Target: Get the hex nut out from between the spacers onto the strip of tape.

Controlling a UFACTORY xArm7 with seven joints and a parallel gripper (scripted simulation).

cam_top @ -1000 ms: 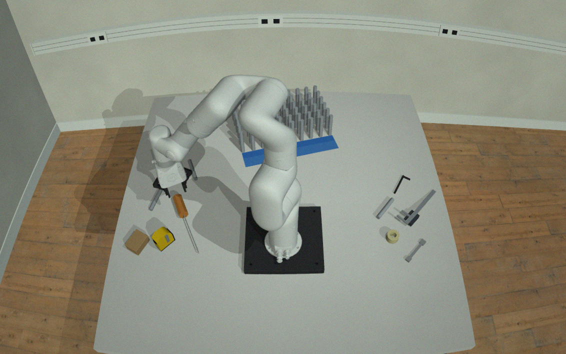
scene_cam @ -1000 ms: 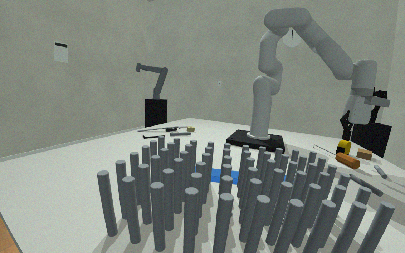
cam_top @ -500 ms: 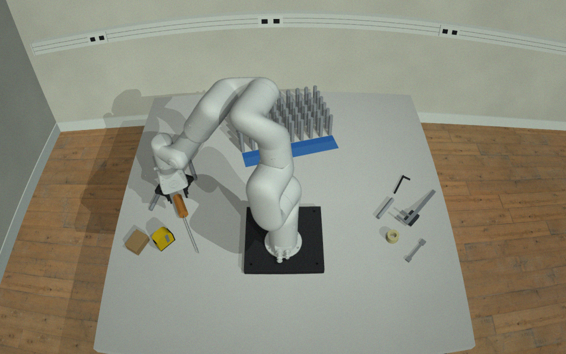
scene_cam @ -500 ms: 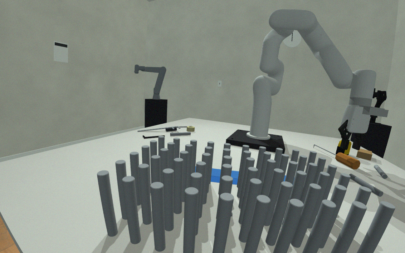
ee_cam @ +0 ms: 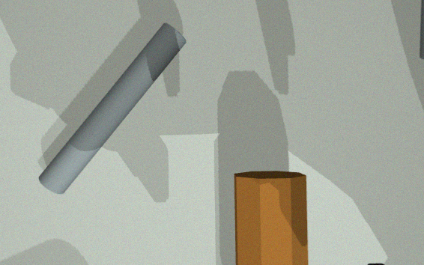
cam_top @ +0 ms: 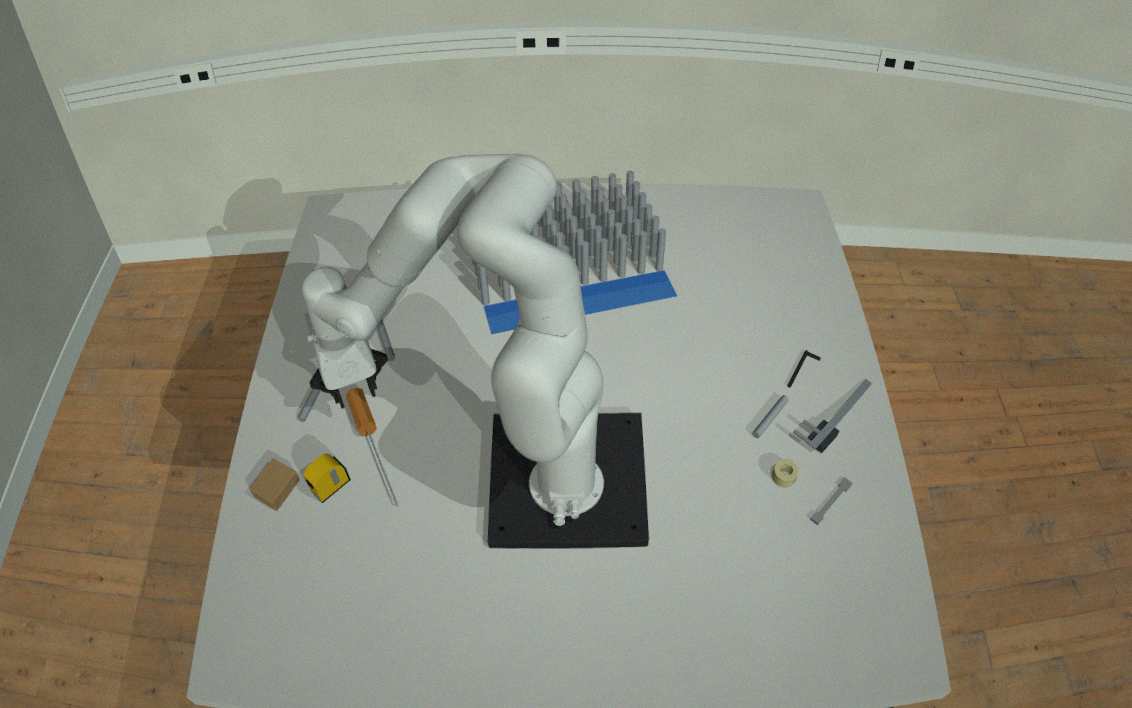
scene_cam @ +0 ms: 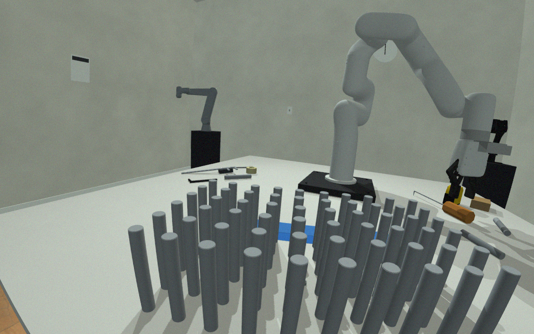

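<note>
The hook pick lies on the table at the left, with its orange-brown handle point(cam_top: 360, 412) towards the spacers and its thin shaft point(cam_top: 382, 471) running to the front. My gripper point(cam_top: 348, 390) hangs just over the handle's far end, partly open and empty. In the wrist view the handle point(ee_cam: 270, 218) reaches up from the bottom edge; my fingers are out of frame. The handle also shows in the exterior view point(scene_cam: 457, 212) below my gripper point(scene_cam: 458, 185). The spacers point(cam_top: 596, 225) stand in a dense grid behind the blue tape strip point(cam_top: 584, 300). The hex nut is hidden among them.
Two spacers lie fallen near my gripper, one to its left point(cam_top: 307, 404) and one behind it point(cam_top: 385, 340). A cardboard box point(cam_top: 273, 482) and a yellow tape measure point(cam_top: 325, 476) sit left of the pick's shaft. An allen key point(cam_top: 799, 366), caliper point(cam_top: 833, 419), tape roll point(cam_top: 784, 469) and bolt point(cam_top: 828, 499) lie far right.
</note>
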